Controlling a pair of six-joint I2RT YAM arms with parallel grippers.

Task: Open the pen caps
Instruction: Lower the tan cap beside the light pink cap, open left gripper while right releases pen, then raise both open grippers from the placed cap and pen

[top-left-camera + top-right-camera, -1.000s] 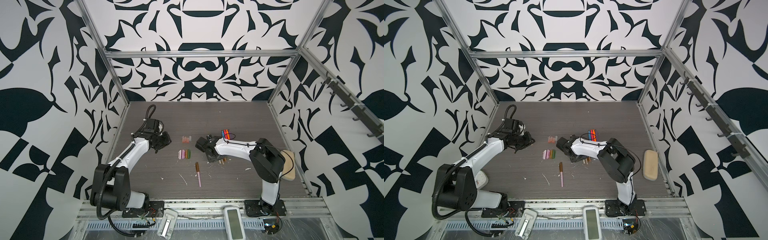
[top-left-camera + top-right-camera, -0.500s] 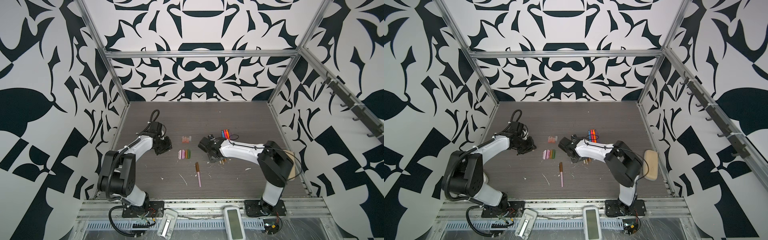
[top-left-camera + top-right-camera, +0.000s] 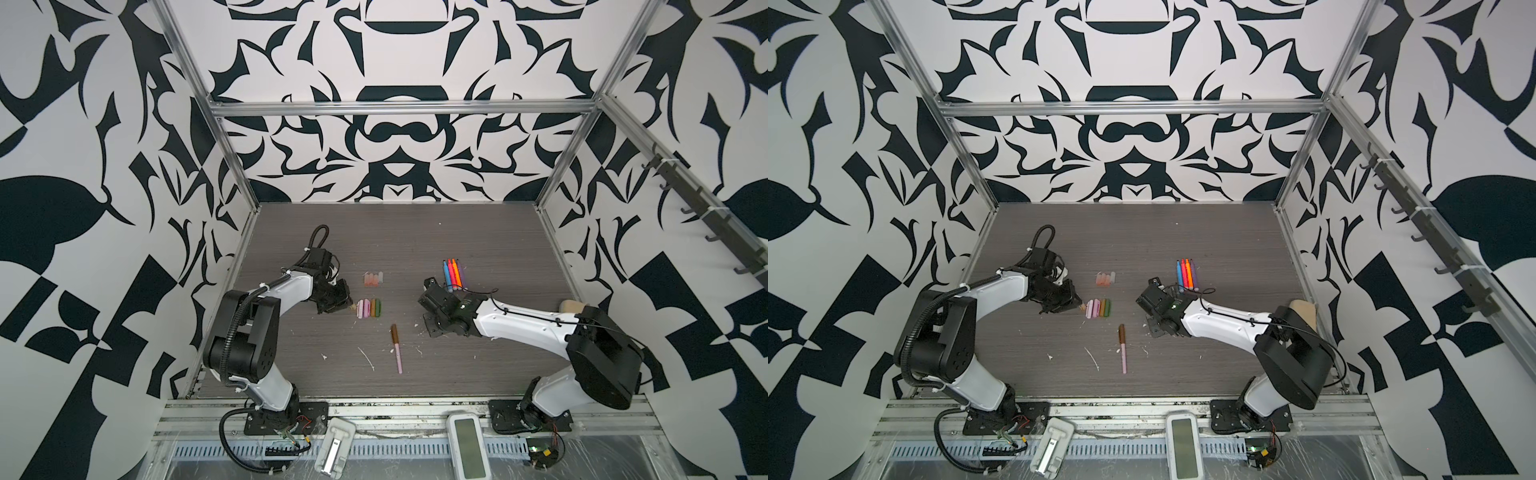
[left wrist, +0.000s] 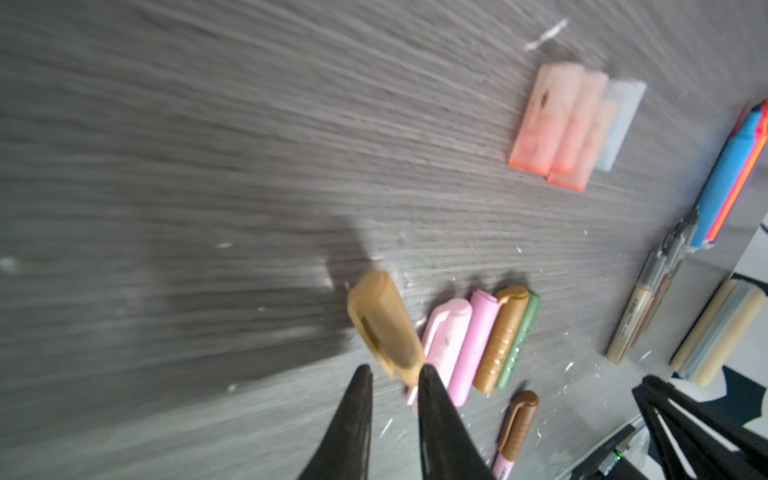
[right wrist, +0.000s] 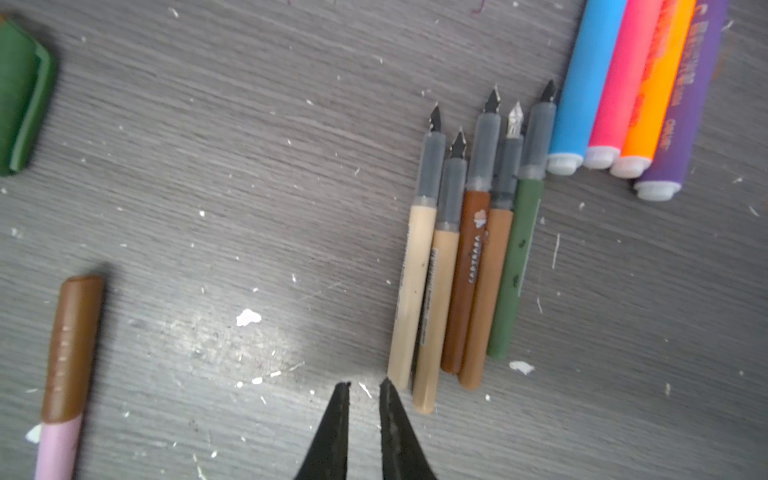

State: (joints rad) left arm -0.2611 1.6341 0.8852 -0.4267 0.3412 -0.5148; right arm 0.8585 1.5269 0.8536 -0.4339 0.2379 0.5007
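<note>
Lowered to the cap row (image 4: 478, 340), the left tool (image 4: 395, 370) is seen barely parted at a tan cap (image 4: 380, 320), grip unclear; one pink pen (image 3: 397, 349) is left capped.

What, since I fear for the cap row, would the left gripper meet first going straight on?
The tan cap, its end between the left gripper tips; the cap row lies just beside that line, depth unclear.

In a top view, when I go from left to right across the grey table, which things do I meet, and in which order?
left gripper → row of coloured caps → pink pen with brown cap → right gripper → bright pens → tan block
</note>
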